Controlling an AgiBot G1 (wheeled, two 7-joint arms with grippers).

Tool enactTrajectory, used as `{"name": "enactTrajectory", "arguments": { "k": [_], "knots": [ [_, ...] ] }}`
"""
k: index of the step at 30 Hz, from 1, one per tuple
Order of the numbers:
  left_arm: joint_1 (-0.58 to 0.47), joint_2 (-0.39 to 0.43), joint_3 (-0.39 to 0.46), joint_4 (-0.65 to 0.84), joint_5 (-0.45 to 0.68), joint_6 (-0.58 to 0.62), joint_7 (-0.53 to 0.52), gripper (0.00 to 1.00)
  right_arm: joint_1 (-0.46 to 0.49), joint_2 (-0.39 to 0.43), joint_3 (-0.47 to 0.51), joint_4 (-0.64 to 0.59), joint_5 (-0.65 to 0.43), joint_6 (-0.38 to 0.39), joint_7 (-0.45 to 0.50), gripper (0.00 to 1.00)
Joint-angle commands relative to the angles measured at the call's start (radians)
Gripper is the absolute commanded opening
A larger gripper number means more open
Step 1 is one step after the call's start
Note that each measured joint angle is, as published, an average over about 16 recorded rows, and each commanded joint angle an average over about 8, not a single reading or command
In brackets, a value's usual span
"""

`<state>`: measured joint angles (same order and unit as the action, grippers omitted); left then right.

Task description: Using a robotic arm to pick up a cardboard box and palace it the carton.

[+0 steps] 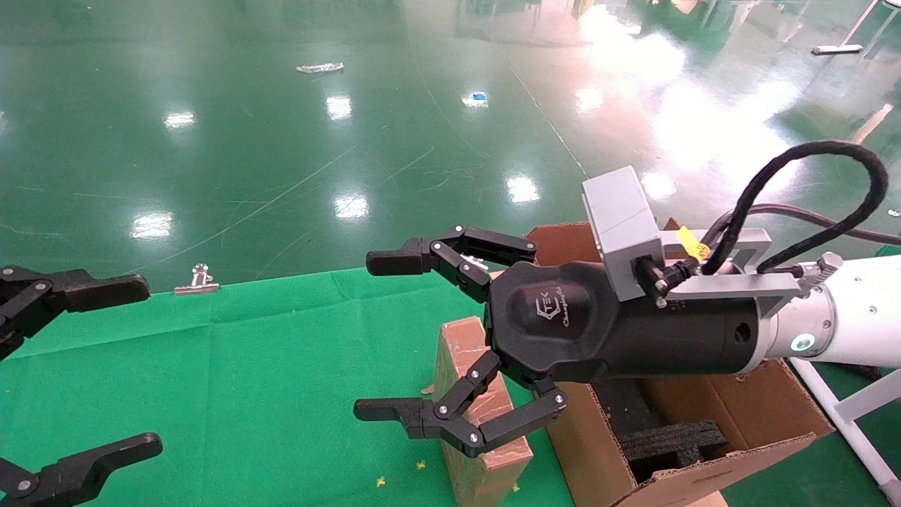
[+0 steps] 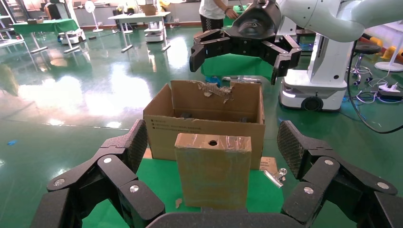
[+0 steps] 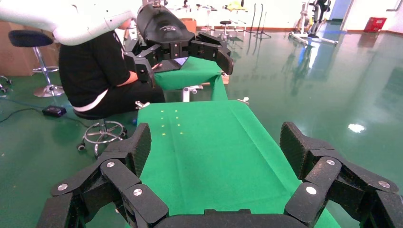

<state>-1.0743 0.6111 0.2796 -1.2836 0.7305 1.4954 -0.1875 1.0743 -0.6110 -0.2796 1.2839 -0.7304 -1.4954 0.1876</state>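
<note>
The small cardboard box (image 1: pixel 466 352) stands upright on the green cloth, right beside the carton (image 1: pixel 588 451). My right gripper (image 1: pixel 380 336) on the white robotic arm (image 1: pixel 855 320) is open and empty. It hovers above the box and the carton's near wall, fingers pointing left. My left gripper (image 1: pixel 137 366) is open and empty at the cloth's left side, facing the box. In the left wrist view the box (image 2: pixel 213 175), with a round hole in its taped top side, stands between my left gripper's (image 2: pixel 214 145) spread fingers but farther off, the carton (image 2: pixel 204 121) behind it.
Black foam inserts (image 1: pixel 669 440) lie in the carton. A metal binder clip (image 1: pixel 197 278) holds the cloth's far edge; another (image 2: pixel 275 176) lies by the carton. The right wrist view shows bare green cloth (image 3: pixel 209 152) and a seated person (image 3: pixel 95 71) beyond.
</note>
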Motion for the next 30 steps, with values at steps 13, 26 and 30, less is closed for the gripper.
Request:
{"name": "enactTrajectory", "arguments": {
  "k": [13,26,30],
  "knots": [
    [0.0,0.0,0.0,0.0,0.0,0.0,0.0,1.0,0.0,0.0,0.0,0.0,0.0,0.0,0.0,1.0],
    [-0.001,0.0,0.001,0.001,0.0,0.0,0.001,1.0,0.091,-0.015,-0.095,0.053,-0.171,-0.024,0.061,1.0],
    [-0.001,0.0,0.001,0.001,-0.001,0.0,0.001,1.0,0.206,-0.059,-0.212,0.066,-0.336,-0.063,0.099,1.0]
  ]
}}
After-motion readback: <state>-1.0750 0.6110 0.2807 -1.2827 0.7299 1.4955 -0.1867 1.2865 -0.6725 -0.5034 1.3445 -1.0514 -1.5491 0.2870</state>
